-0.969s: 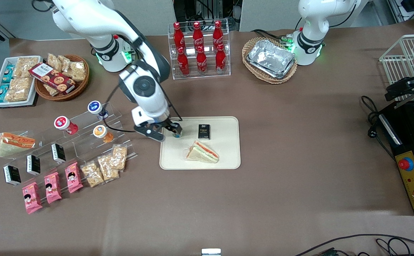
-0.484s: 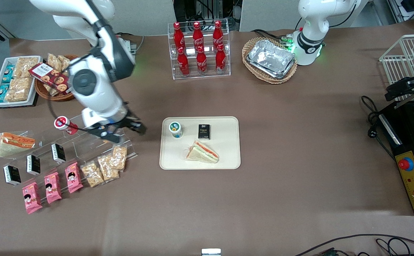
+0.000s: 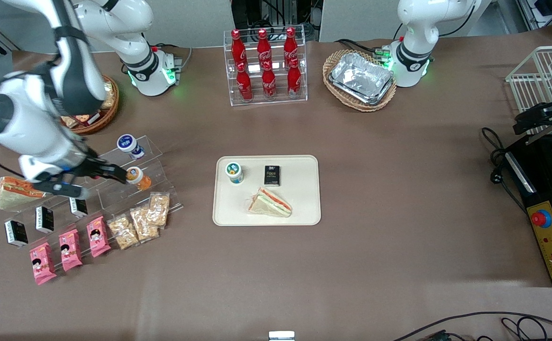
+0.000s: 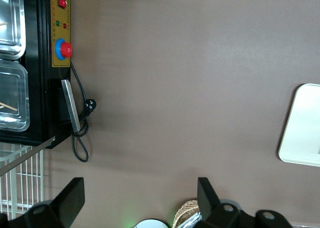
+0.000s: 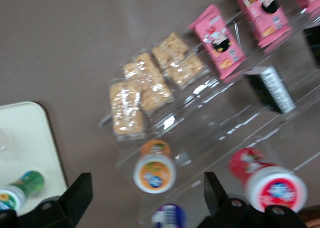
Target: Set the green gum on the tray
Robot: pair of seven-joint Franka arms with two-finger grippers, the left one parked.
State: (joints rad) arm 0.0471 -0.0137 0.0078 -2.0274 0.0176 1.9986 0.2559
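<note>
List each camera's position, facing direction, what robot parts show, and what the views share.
Front view: high, facing both arms; tray holds green gum; gripper open above the acrylic rack.
Right wrist view: on the working arm, looking down; fingers frame the orange-lidded bottle.
Left wrist view: parked arm, looking down at bare table; its fingers show.
Shared: all three show the tray.

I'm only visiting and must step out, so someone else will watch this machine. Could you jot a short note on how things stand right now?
Tool: open, holding nothing, above the clear display steps beside the orange-lidded bottle, well away from the tray.
Green gum: standing upright on the tray, near the black box and the sandwich.
Done: gum placed and let go.
Left: nothing for this job, it seems.
</note>
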